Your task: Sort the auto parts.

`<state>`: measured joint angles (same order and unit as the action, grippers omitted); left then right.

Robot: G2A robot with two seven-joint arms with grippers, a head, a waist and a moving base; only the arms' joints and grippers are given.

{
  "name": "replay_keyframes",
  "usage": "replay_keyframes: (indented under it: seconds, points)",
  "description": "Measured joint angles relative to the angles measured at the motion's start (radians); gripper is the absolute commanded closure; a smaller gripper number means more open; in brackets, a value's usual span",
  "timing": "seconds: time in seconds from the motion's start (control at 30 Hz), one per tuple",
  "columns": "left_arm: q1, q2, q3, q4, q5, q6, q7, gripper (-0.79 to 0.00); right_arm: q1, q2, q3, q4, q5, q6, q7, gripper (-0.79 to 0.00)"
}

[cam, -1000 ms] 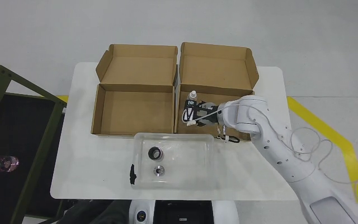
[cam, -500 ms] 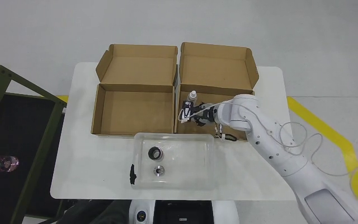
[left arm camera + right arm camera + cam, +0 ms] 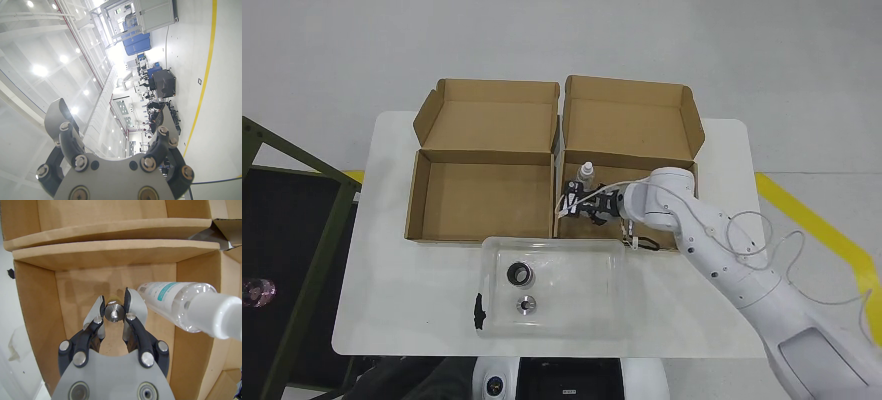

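Right gripper (image 3: pixel 114 297) is down inside the right box (image 3: pixel 647 168), at the end next to the left box (image 3: pixel 482 200). Its fingers point at the two adjoining walls.

Tight spot:
- Those walls stand close ahead of the fingertips.
- The box's front wall runs along one side.
- The bottle (image 3: pixel 170 302) stands upright just beside the other finger. Can't tell if finger and bottle touch.
- Bare cardboard floor shows between the fingertips and the wall ahead, more of it toward the front wall than toward the bottle.
- The arm comes in over the box's front wall from the right.

The fingers pinch the metal part (image 3: pixel 113 312) from both sides, pads on its barrel. Part is a short stepped steel cylinder. It has a small stub on the end facing the wrist camera and a brass-coloured section at the far end. It is held over the box floor; can't tell if it touches.

Left gripper (image 3: pixel 112 108): fingers spread wide, pointing nearly level across the hall, tilted slightly up.

Clear tray (image 3: pixel 552 242) sits on the table (image 3: pixel 392 250) just in front of both boxes. In its left half are a dark ring part (image 3: pixel 518 272) and a small metal part (image 3: pixel 527 305), apart from each other. A black piece (image 3: pixel 479 310) sits at the tray's left rim.
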<state>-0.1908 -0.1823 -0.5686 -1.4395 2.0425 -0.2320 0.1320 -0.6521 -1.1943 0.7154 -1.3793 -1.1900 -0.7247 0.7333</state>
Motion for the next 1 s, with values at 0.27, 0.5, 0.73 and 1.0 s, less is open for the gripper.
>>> replay_keyframes:
  seconds: [0.27, 0.5, 0.73, 1.0]
  points:
    - [0.0, 0.0, 0.0, 0.0, 0.0, 0.0, 0.0, -0.785, -0.005, 0.002, 0.021, -0.042, 0.014, -0.015, -0.008, -0.225]
    - [0.0, 0.0, 0.0, 0.0, 0.0, 0.0, 0.0, -0.785, -0.051, 0.02, 0.072, -0.176, 0.037, -0.038, -0.007, -0.24]
    - [0.0, 0.0, 0.0, 0.0, 0.0, 0.0, 0.0, -0.785, -0.121, 0.04, 0.123, -0.338, 0.072, -0.057, -0.018, -0.249]
    - [0.0, 0.0, 0.0, 0.0, 0.0, 0.0, 0.0, -0.785, -0.201, 0.047, 0.108, -0.466, 0.079, -0.055, -0.053, -0.256]
